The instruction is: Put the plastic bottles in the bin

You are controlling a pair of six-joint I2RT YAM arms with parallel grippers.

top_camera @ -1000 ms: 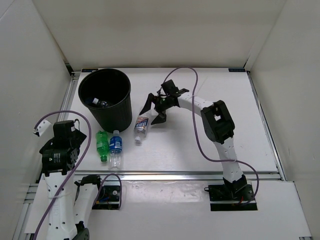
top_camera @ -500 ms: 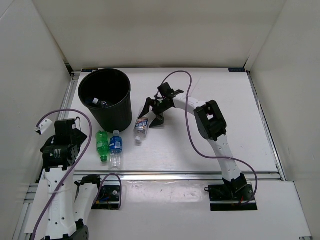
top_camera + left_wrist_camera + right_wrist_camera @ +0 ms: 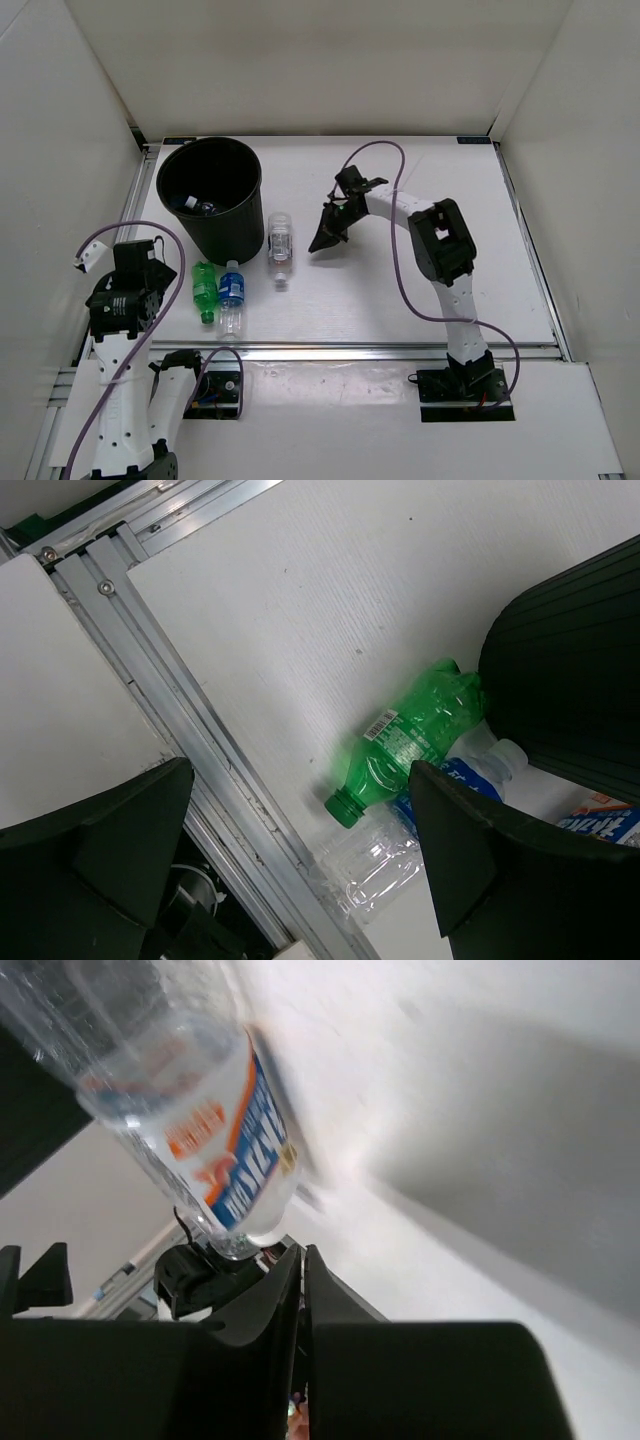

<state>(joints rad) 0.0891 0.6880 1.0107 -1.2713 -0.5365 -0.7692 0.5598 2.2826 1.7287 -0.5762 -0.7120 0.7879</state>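
**A:** While the right jaws sit shut on nothing, which way does the nearest bottle lie from them? Top view first.

**B:** Top view. The white-blue label bottle [image 3: 281, 242] lies flat on the table [image 3: 430, 180], just right of the bin [image 3: 210, 200]. It is to the left of the right gripper [image 3: 320, 243], near but apart. Its long axis runs near-to-far, narrow end toward the arm bases, so the closed fingers face its side. The right arm is clearly the nearer one.

**A:** The other bottles?

**B:** The green bottle [image 3: 204, 288] and the blue label bottle [image 3: 232, 298] lie side by side at the bin's near foot, close to the left arm [image 3: 122, 300]. Something small lies inside the bin, too small to name.

**A:** Left wrist view?

**B:** The left gripper [image 3: 300, 770] is spread wide and empty above the table. The green bottle below it is translucent and dented, with a barcode label. The blue label bottle lies alongside, with its white cap by the bin wall and a crumpled clear body.

**A:** Right wrist view?

**B:** The fingers meet with nothing between them. The white-blue label bottle is just beyond the tips and blurred. It is clear plastic with a white label printed in blue and orange.

**A:** Judgement?

**B:** The jaws likely need to reopen and shift left across the barrel before any grip.
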